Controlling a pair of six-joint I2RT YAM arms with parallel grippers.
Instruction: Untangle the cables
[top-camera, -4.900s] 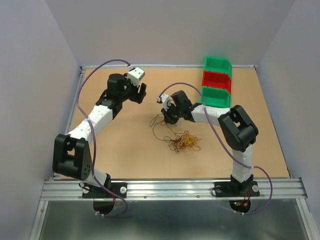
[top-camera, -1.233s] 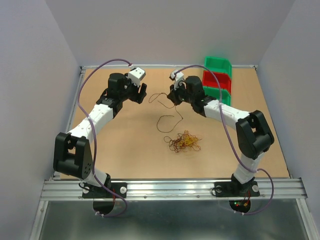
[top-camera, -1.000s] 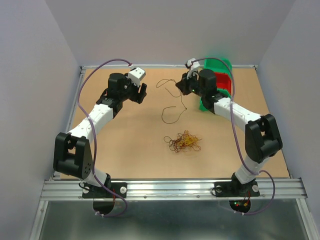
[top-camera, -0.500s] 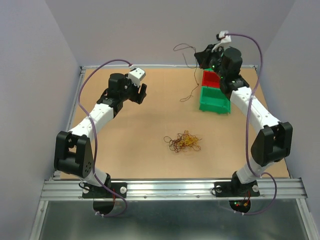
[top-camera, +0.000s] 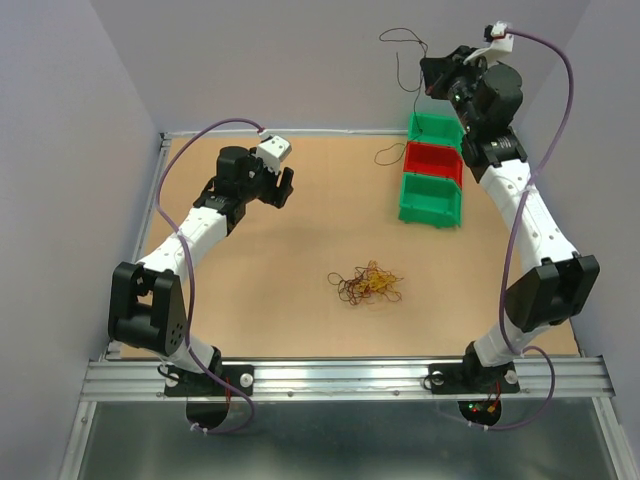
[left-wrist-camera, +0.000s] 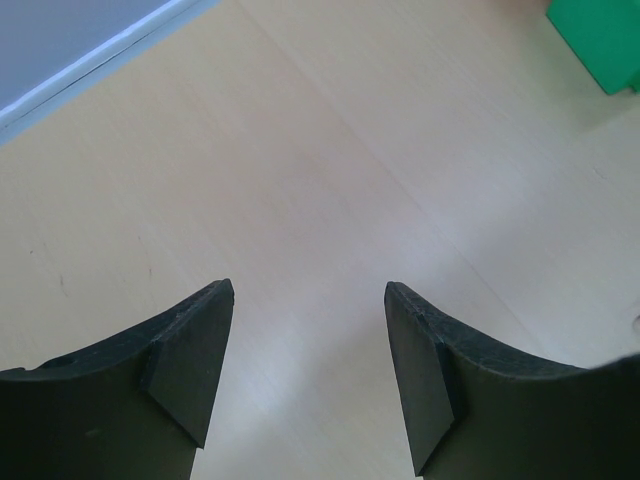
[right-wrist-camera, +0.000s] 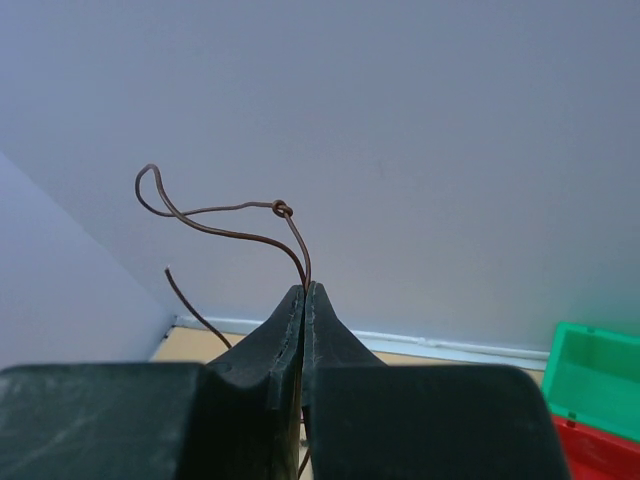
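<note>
Now one cable hangs high, away from the pile

Biggest is the brown surface. The right arm reaches way up over the far right corner. It is above three bins in a row: a far green bin, a red bin in the middle, and a near green bin. The left arm stretches low over the far left part of the surface. The left pincer has its fingers apart, with nothing between them and only bare surface below. The right pincer is squeezed together on one thin brown cable. That cable loops above the pincer, has a small knot, and hangs down to the left of the bins. The tangle of cables, red, yellow and dark, lies in the middle of the surface, well apart from both pincers.
</note>
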